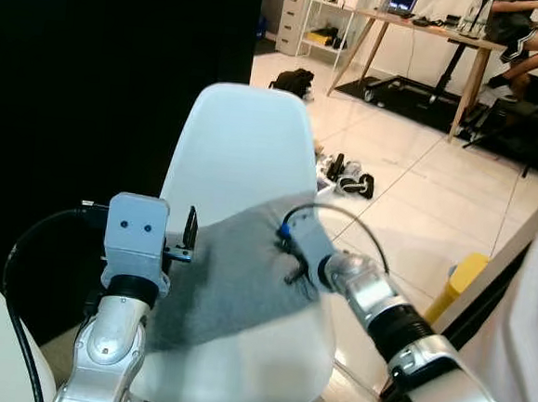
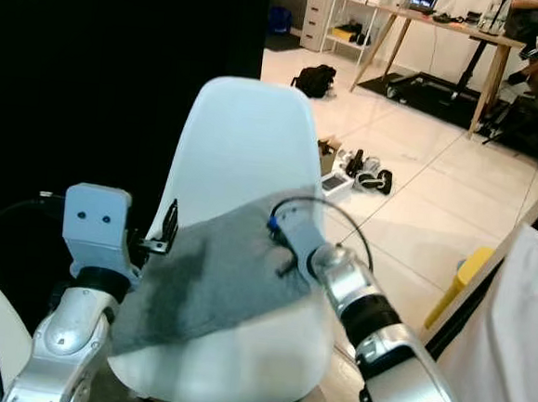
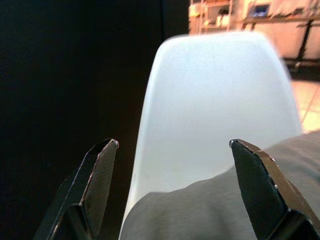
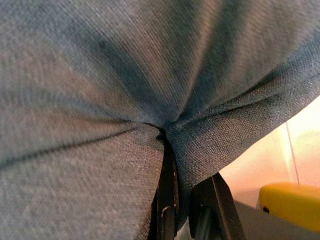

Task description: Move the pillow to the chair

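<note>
Right gripper [image 1: 289,244] is pinching the grey pillow [image 1: 230,277] at its right edge, holding it slantwise above the white chair [image 1: 241,148] seat, while left gripper [image 3: 172,150] is hanging spread beside its near corner.

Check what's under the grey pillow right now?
The white chair: the pillow lies over its seat, right gripper pinching its edge. The seat area beneath the fabric is covered.

The pillow [image 1: 235,277] is grey woven cloth, matt, with a fine visible weave and soft creases. The chair [image 1: 240,152] looks like smooth white plastic with a faint sheen. In the upper right of the frame the floor [image 1: 420,176] is glossy pale tile.
</note>
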Tool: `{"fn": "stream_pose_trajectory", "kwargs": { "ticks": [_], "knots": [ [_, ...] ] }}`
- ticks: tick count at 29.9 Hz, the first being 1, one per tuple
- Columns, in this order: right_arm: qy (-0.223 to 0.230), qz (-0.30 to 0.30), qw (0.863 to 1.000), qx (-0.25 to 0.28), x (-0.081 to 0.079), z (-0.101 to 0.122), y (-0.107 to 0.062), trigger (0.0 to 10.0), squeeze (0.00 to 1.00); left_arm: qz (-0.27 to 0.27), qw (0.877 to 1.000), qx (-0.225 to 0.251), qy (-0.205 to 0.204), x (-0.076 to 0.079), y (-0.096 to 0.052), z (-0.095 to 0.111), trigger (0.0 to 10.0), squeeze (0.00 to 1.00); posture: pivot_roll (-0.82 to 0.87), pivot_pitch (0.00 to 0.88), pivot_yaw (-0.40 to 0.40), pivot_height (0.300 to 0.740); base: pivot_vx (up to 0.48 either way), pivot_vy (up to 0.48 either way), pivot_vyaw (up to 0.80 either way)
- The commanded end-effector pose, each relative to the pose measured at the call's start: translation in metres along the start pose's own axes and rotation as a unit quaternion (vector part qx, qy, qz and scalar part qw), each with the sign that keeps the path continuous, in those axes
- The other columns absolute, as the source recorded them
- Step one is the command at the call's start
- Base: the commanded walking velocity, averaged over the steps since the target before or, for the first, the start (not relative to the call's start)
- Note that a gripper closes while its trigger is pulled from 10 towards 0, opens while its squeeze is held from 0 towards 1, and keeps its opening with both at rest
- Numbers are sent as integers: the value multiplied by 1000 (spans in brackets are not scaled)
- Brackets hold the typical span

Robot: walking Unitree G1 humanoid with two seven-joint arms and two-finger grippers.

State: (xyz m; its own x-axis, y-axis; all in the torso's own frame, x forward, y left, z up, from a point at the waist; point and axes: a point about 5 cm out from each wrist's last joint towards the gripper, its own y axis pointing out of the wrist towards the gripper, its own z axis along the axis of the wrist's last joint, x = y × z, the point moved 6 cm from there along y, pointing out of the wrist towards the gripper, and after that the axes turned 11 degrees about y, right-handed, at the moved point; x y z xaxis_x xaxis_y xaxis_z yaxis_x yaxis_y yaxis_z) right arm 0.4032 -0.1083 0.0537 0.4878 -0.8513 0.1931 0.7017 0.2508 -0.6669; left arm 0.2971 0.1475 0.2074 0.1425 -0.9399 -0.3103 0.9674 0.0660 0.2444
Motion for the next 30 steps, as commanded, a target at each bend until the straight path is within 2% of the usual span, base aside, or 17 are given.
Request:
{"fn": "stream_pose_trajectory", "kwargs": {
  "ticks": [1, 3, 4, 6, 7, 12, 15, 18, 21, 22, 23, 25, 26, 27, 28, 29, 30],
  "knots": [
    [-5, -2, 1000, 18, -2, 9, 1, 10000, 0, 5, 1000, 7, 4, -3, -1, 5, 10000, 0, 80, 0, -137, 570, 0, 0, 0],
    [5, -3, 1000, 21, -2, 9, 3, 10000, 12, 5, 1000, 7, 5, -2, -2, 5, 10000, 0, 78, 0, -131, 570, 0, 0, 0],
    [6, -13, 1000, 24, 2, 10, 3, 10000, 796, 4, 1000, 6, 5, -2, -2, 5, 10000, 0, 77, 0, -131, 570, 0, 0, 0],
    [6, -13, 1000, 24, 2, 10, 3, 10000, 796, 4, 1000, 6, 5, -2, -2, 5, 10000, 0, 77, 0, -131, 570, 0, 0, 0],
    [0, -38, 999, 27, 12, 10, 3, 10000, 1000, 4, 1000, 6, 5, -2, -2, 6, 10000, 0, 76, 0, -130, 570, 0, 0, 0],
    [-4, -105, 994, 19, 48, 0, -4, 10000, 1000, 2, 1000, 7, 5, 0, 1, 6, 10000, 0, 70, 0, -132, 570, 0, 0, 0],
    [-6, -107, 994, 2, 57, -10, -7, 10000, 1000, 2, 1000, 8, 4, 0, 1, 6, 10000, 0, 69, 0, -133, 570, 0, 0, 0],
    [3, -77, 997, 17, 56, -6, -10, 10000, 1000, 1, 1000, 8, 3, 0, 2, 6, 10000, 0, 69, 0, -136, 570, 0, 0, 0],
    [69, -21, 994, 84, 47, 17, -15, 10000, 1000, 3, 1000, 8, 0, 0, 2, 5, 10000, 0, 60, 0, -137, 570, 0, 0, 0],
    [135, 34, 980, 145, 35, 39, -22, 10000, 0, 3, 1000, 7, -2, 0, 2, 5, 10000, 0, 54, 0, -137, 570, 0, 0, 0],
    [201, 90, 955, 200, 22, 60, -32, 10000, 0, 3, 1000, 6, -2, 0, 2, 4, 10000, 0, 52, 0, -136, 575, 0, 0, 0],
    [263, 170, 909, 275, 3, 86, -53, 10000, 0, 1, 1000, 1, -2, 2, 2, 2, 10000, 0, 50, 0, -134, 585, 0, 0, 0],
    [263, 170, 909, 275, 3, 86, -53, 10000, 0, 1, 1000, 1, -2, 2, 2, 2, 10000, 0, 50, 0, -134, 585, 0, 0, 0],
    [286, 206, 884, 307, -11, 95, -66, 10000, 0, 1, 1000, -2, -3, 2, 2, 0, 10000, 0, 50, 0, -131, 590, 0, 0, 0],
    [286, 206, 884, 307, -11, 95, -66, 10000, 0, 1, 1000, -2, -3, 2, 2, 0, 10000, 0, 50, 0, -131, 590, 0, 0, 0],
    [313, 261, 842, 353, -37, 104, -90, 10000, 0, -2, 1000, -8, -7, 3, 1, -2, 10000, 0, 48, 0, -127, 600, 0, 0, 0],
    [313, 261, 842, 353, -37, 104, -90, 10000, 0, -2, 1000, -8, -7, 3, 1, -2, 10000, 0, 48, 0, -127, 600, 0, 0, 0]
  ]
}}
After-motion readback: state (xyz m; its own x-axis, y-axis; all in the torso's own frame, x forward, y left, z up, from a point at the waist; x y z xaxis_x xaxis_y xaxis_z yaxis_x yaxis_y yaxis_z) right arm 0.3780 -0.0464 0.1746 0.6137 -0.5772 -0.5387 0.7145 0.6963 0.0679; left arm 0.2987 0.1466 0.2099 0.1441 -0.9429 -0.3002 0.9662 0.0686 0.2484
